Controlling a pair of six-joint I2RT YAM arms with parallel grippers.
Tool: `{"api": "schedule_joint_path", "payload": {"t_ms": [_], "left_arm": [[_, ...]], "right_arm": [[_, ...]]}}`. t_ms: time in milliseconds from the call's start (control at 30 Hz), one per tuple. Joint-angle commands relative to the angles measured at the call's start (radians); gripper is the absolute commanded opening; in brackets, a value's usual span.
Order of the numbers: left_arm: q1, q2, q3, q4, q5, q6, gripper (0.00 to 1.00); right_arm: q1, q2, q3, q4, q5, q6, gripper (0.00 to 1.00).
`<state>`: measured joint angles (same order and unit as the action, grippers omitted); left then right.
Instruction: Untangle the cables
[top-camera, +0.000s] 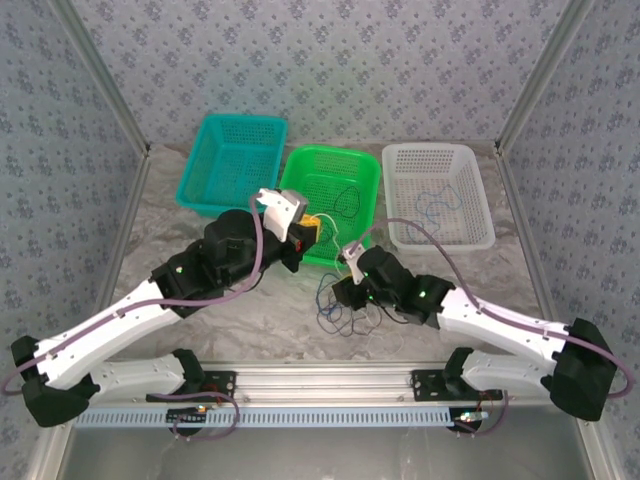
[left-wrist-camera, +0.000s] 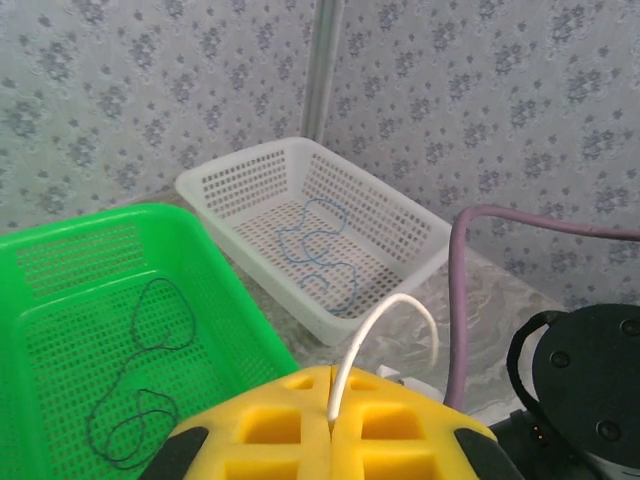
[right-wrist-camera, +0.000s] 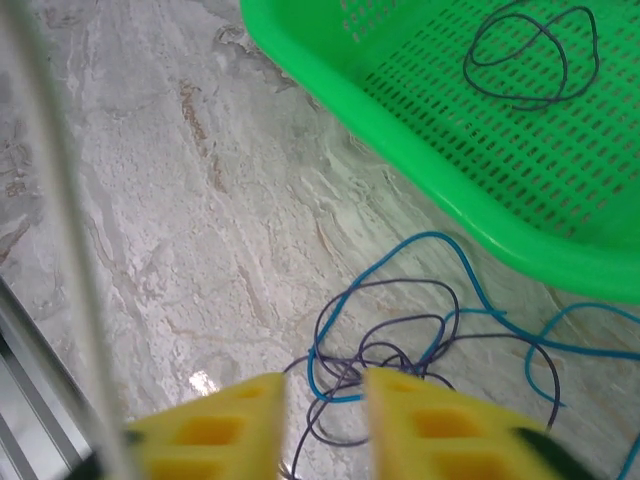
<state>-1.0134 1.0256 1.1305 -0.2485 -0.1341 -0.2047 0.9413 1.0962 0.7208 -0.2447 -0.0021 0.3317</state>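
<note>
Plainly, three perforated plastic baskets stand, teal (top-camera: 243, 118), green (top-camera: 335, 151), white (top-camera: 430, 147); tangled thin blue-and-dark cables (right-wrist-camera: 370, 355) defy counting beneath parted right fingers (right-wrist-camera: 215, 430); left fingers (left-wrist-camera: 270, 420) pinch one thin white cable (left-wrist-camera: 400, 298).

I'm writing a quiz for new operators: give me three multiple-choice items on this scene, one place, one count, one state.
1. Where does the lone thin blue cable lie?
A. in the white perforated plastic basket
B. over the right arm
C. on the metal rail

2. How many baskets stand on the table?
A. two
B. three
C. five

3. How is the left gripper?
A. wide open
B. shut on a thin white cable
C. shut on a basket rim

Key: 1 A, it loops on that basket's floor. 2 B, a teal basket, a green basket and the white one. 3 B, the cable rises from the seam between closed yellow pads.
</note>
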Motion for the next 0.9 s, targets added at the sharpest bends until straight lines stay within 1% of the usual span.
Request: {"api": "schedule_joint_path", "payload": {"t_ms": [0, 33, 100, 233, 400, 467, 500, 567, 600, 633, 667, 733, 800, 867], "left_arm": [[0.017, -0.065, 0.031, -0.040, -0.095, 0.049, 0.00], [0.027, -0.082, 0.024, -0.054, -0.115, 0.054, 0.00], [0.048, -0.115, 0.013, -0.072, -0.135, 0.056, 0.00], [0.077, -0.182, 0.002, -0.075, -0.163, 0.070, 0.00], [0.093, -0.211, 0.004, -0.115, -0.213, 0.095, 0.02], [0.096, -0.206, 0.001, -0.131, -0.213, 0.091, 0.07], [0.096, -0.203, -0.004, -0.137, -0.216, 0.085, 0.13], [0.096, -0.194, -0.018, -0.145, -0.227, 0.069, 0.39], [0.096, -0.190, -0.032, -0.145, -0.231, 0.059, 0.56], [0.096, -0.187, -0.048, -0.142, -0.230, 0.051, 0.68], [0.096, -0.186, -0.061, -0.142, -0.229, 0.045, 0.74], [0.094, -0.180, -0.089, -0.145, -0.225, 0.027, 0.81], [0.089, -0.176, -0.113, -0.150, -0.225, 0.014, 0.99], [0.073, -0.182, -0.140, -0.137, -0.215, 0.002, 1.00]], "right_arm": [[-0.005, -0.053, 0.061, -0.016, -0.026, -0.015, 0.04], [-0.013, -0.085, 0.065, -0.022, -0.041, -0.011, 0.00], [-0.026, -0.150, 0.083, -0.042, -0.065, -0.008, 0.00], [-0.056, -0.232, 0.161, -0.135, -0.060, -0.005, 0.00], [-0.085, -0.216, 0.313, -0.240, -0.110, 0.018, 0.00], [-0.094, -0.187, 0.389, -0.267, -0.157, 0.028, 0.00], [-0.099, -0.173, 0.425, -0.272, -0.182, 0.036, 0.00], [-0.108, -0.151, 0.462, -0.263, -0.221, 0.058, 0.00], [-0.113, -0.142, 0.502, -0.245, -0.242, 0.064, 0.00], [-0.115, -0.135, 0.516, -0.229, -0.257, 0.070, 0.00], [-0.116, -0.129, 0.524, -0.217, -0.263, 0.072, 0.00], [-0.121, -0.117, 0.544, -0.201, -0.256, 0.085, 0.00], [-0.127, -0.108, 0.556, -0.192, -0.243, 0.104, 0.00], [-0.132, -0.103, 0.557, -0.179, -0.227, 0.122, 0.00]]}}
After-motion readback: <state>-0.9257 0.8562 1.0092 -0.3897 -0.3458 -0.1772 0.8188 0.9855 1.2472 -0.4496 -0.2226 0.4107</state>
